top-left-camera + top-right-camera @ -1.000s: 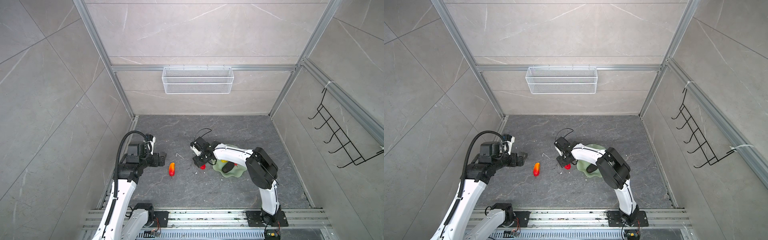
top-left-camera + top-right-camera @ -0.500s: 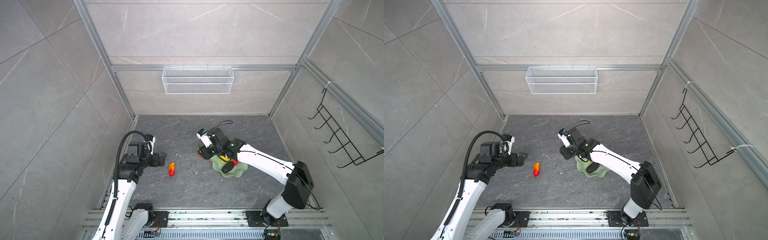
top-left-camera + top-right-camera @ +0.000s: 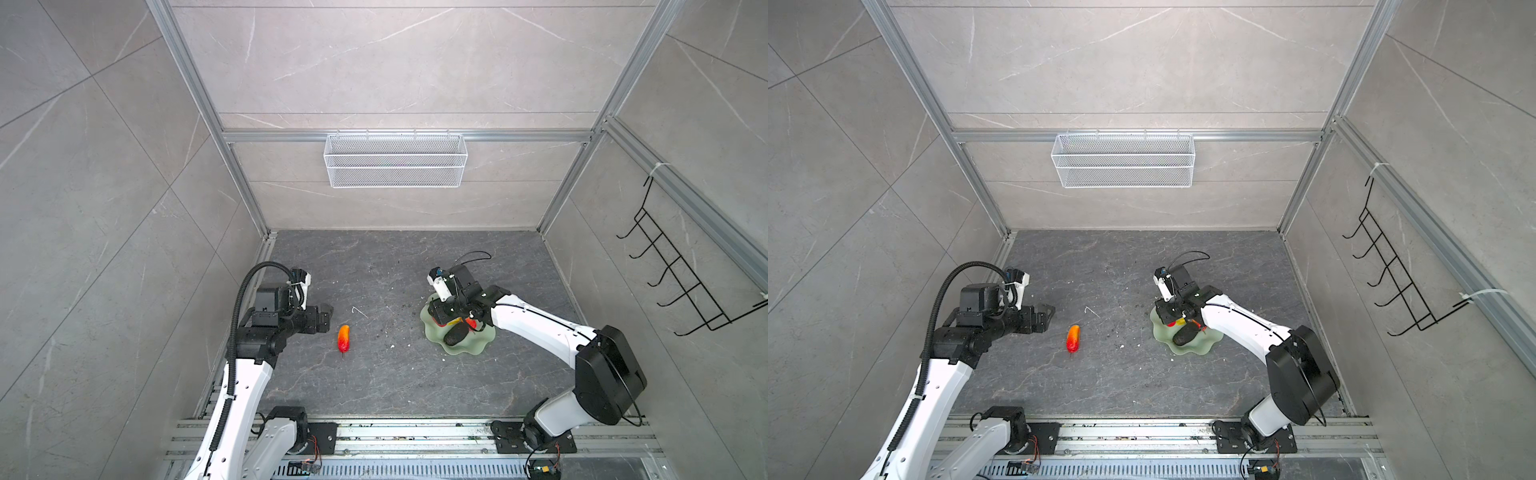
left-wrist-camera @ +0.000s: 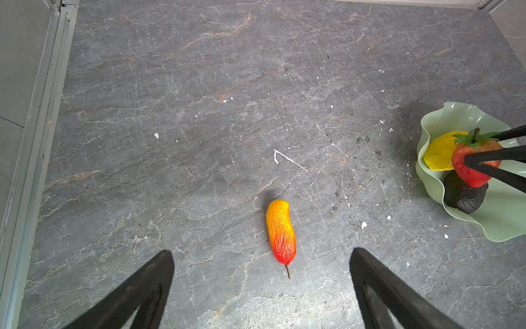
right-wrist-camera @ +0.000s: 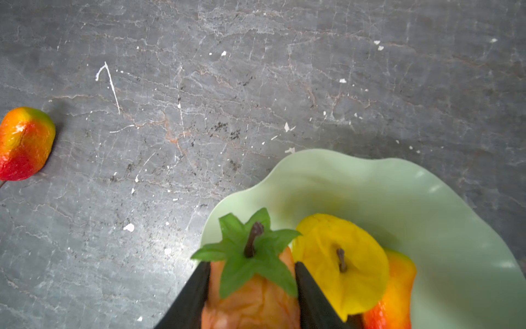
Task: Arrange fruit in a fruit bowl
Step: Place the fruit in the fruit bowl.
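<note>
1. My right fingers [image 5: 196, 290] pinch the strawberry [image 5: 253, 310], nearly closed.
2. The bowl [image 5: 427, 199] sits beneath, a yellow fruit [image 5: 341, 256] just beside one finger.
3. I judge this the drop-off: next, open gently and lift clear.
4. My left fingers [image 4: 142, 284] gape empty, the long orange fruit [image 4: 280, 230] on the tabletop [image 4: 199, 114] just ahead.

Open floor [image 4: 199, 142] around elongated fruit [image 4: 281, 231]; fruit bowl [image 4: 501, 222] crowded, right gripper [image 5: 250, 267] clamping strawberry [image 5: 252, 304] over it.

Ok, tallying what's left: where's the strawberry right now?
On the robot's right side: the right wrist view shows the strawberry gripped by the right gripper over the mint bowl, next to the yellow fruit.
</note>
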Tool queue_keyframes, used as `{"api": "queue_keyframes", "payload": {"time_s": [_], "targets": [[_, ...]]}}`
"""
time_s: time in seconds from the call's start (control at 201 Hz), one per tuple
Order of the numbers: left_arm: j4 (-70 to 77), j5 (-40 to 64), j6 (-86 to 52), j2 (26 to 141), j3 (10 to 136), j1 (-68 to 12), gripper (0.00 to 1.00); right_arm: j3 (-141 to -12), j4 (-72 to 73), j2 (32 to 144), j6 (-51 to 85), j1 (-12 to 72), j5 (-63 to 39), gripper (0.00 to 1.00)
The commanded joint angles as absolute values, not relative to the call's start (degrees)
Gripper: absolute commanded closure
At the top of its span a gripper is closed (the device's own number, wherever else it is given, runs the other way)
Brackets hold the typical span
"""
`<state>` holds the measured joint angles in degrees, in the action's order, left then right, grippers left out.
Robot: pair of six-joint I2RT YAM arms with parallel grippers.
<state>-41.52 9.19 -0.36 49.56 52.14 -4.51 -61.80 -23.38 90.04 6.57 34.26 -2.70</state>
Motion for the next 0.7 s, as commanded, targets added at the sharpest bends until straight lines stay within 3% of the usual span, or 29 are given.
{"api": "queue_keyframes", "payload": {"time_s": [0.0,0.289,0.698], "targets": [[-39.9,10.0,0.7,49.0,52.3,-4.5,0.00,-61.6,-21.0,92.6,5.9,34.4,-4.3,0.57],[-39.7,10.2,0.7,49.5,52.6,-4.5,0.00,-62.2,-21.8,92.9,5.6,34.4,-4.2,0.43],[-39.7,9.8,0.9,49.8,52.8,-4.5,0.00,-72.7,-33.6,86.8,-0.4,38.6,-4.3,0.02]]}}
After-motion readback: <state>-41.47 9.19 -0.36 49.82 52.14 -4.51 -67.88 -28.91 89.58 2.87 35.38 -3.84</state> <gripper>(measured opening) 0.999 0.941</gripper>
